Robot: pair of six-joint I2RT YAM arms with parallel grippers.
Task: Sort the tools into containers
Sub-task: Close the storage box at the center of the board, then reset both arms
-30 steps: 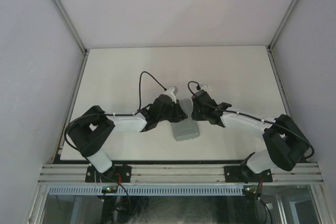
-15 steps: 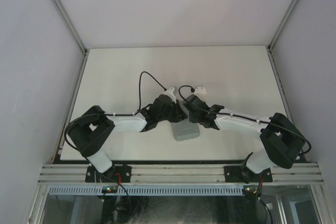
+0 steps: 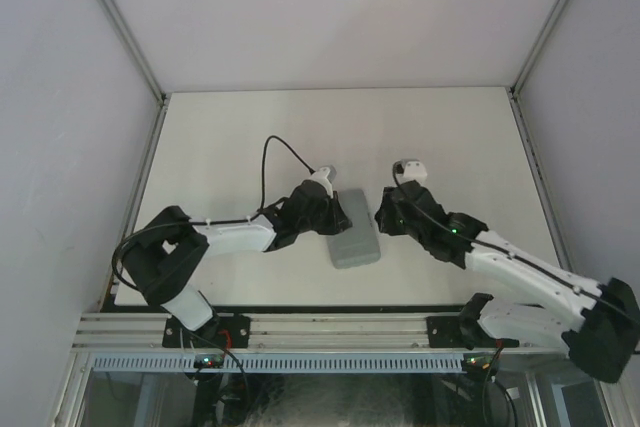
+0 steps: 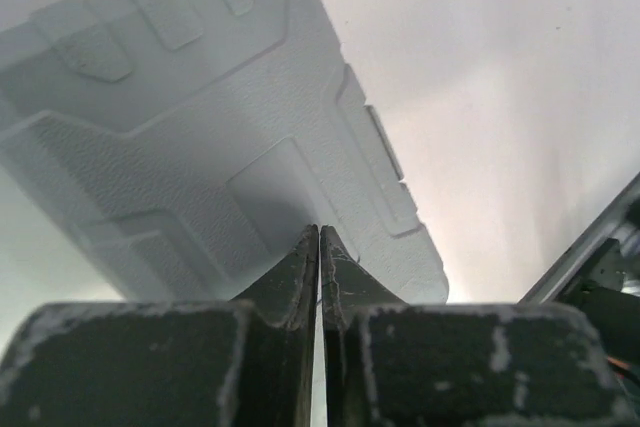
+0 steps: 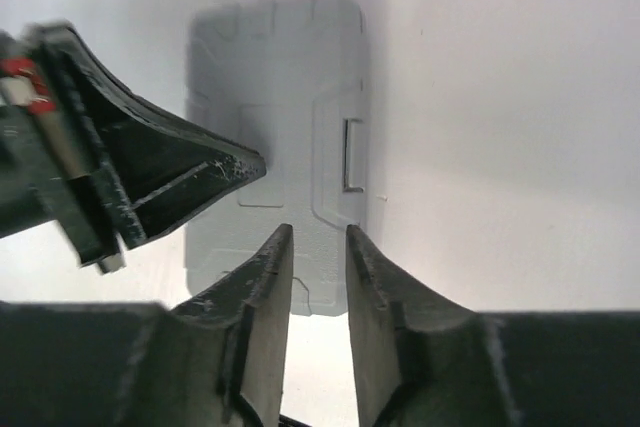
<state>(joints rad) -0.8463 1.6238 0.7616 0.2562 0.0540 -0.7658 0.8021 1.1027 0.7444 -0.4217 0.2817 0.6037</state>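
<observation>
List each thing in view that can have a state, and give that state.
Case: closed, lying flat.
Left fingers: shut, holding nothing, tips over the case.
Right fingers: slightly apart, nothing between them.

A white desk (image 3: 240, 127) sits enclosed by pale grey panels (image 3: 60, 127) on three sides; a silver aluminium rail (image 3: 340, 328) runs along its near edge.

Tool case (image 4: 180, 147): matt grey plastic, pebbled txtr; table (image 3: 230, 137) smooth, matt.
</observation>
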